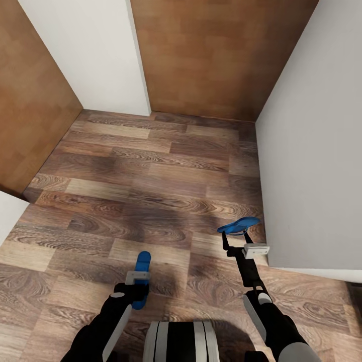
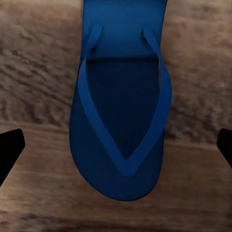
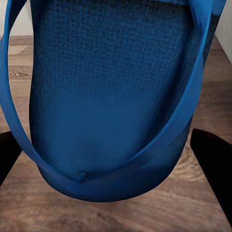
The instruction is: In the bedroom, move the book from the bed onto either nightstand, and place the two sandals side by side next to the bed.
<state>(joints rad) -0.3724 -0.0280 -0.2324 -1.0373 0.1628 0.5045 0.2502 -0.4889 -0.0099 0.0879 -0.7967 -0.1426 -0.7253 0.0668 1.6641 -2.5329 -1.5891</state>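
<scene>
From the head camera I see only the right gripper carrying a blue sandal over the plank floor: left gripper open above the left sandal, right gripper gripping the right sandal beside the white wall. Left wrist: sandal on the floor below the fingertips. Right wrist: sandal between the fingertips.

You get even, soft light; a faint shadow darkens the floor ahead of the robot. Wrist views look slightly blurred.
</scene>
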